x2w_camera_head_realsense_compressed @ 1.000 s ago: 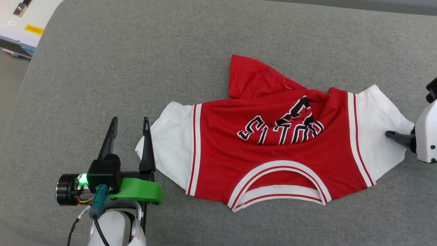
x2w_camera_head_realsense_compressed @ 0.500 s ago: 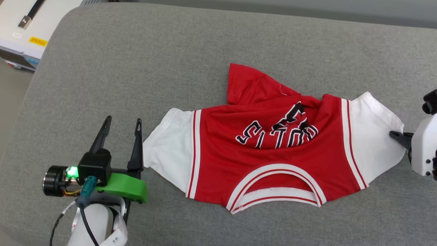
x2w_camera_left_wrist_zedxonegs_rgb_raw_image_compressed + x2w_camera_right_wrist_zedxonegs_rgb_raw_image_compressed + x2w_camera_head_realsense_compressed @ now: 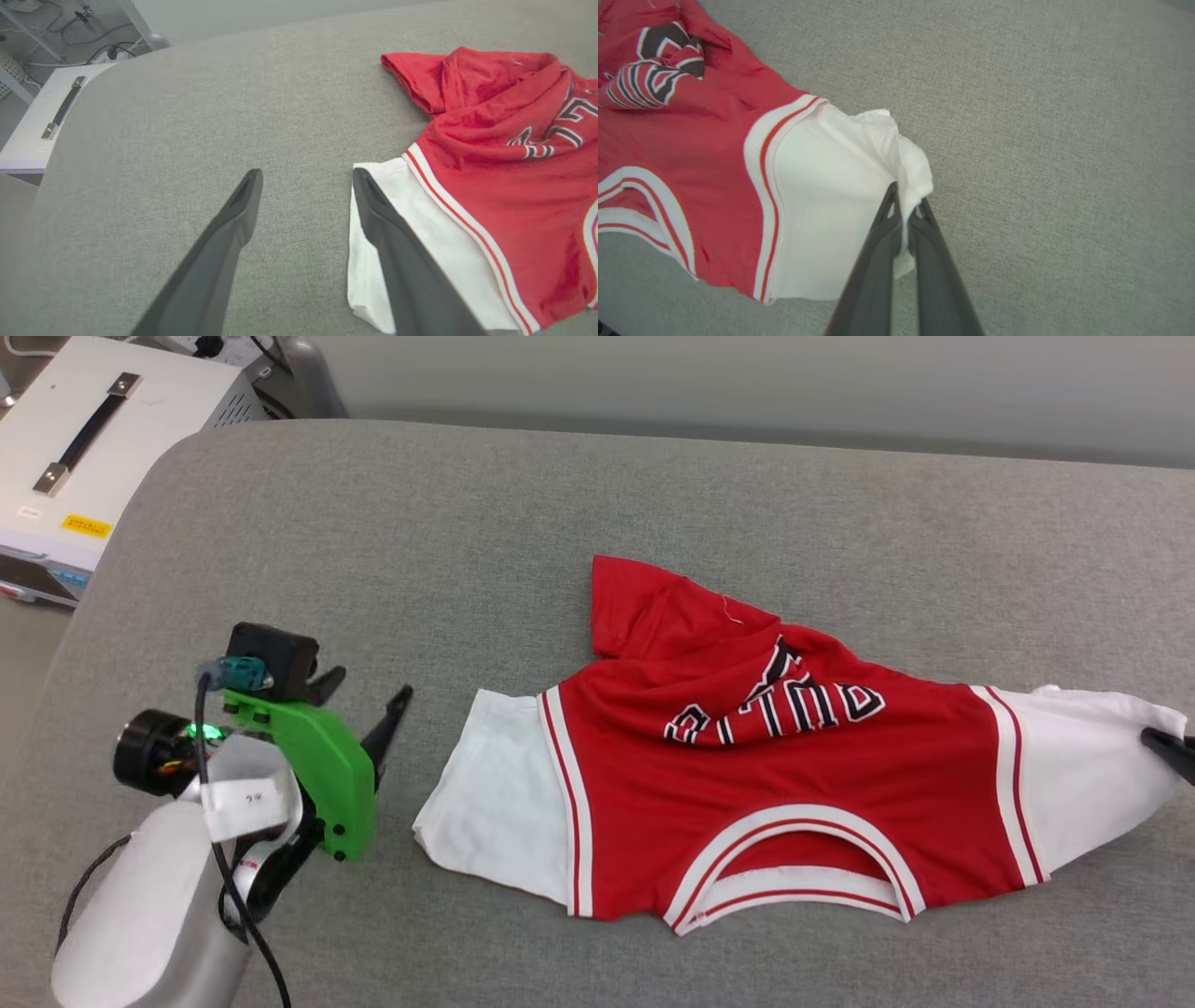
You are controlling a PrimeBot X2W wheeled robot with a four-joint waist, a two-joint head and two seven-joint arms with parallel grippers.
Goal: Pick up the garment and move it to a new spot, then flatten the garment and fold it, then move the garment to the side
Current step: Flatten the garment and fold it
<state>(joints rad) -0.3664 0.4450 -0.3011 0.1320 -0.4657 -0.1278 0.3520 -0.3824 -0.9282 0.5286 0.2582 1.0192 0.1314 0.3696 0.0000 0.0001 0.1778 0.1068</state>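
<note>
The garment [image 3: 775, 784], a red jersey with white sleeves and black lettering, lies rumpled on the grey cushion [image 3: 467, 523], its collar toward me. My right gripper [image 3: 1167, 747] is shut on the tip of the right-hand white sleeve [image 3: 831, 186], and the cloth bunches between its fingertips [image 3: 891, 205]. My left gripper [image 3: 369, 689] stands open just left of the other white sleeve [image 3: 495, 784], with nothing between its fingers. In the left wrist view the left gripper [image 3: 307, 173] is over bare cushion, one finger [image 3: 373, 205] at the edge of that sleeve of the garment [image 3: 490, 186].
A white equipment box [image 3: 84, 457] with a dark handle stands off the cushion's rounded far left corner, also in the left wrist view as a box [image 3: 56, 116]. Cables lie behind it. The cushion runs bare behind and left of the garment.
The camera has shifted. My right gripper has shut on the right sleeve and drawn it out to the right. My left wrist has turned and sits slightly further from the left sleeve.
</note>
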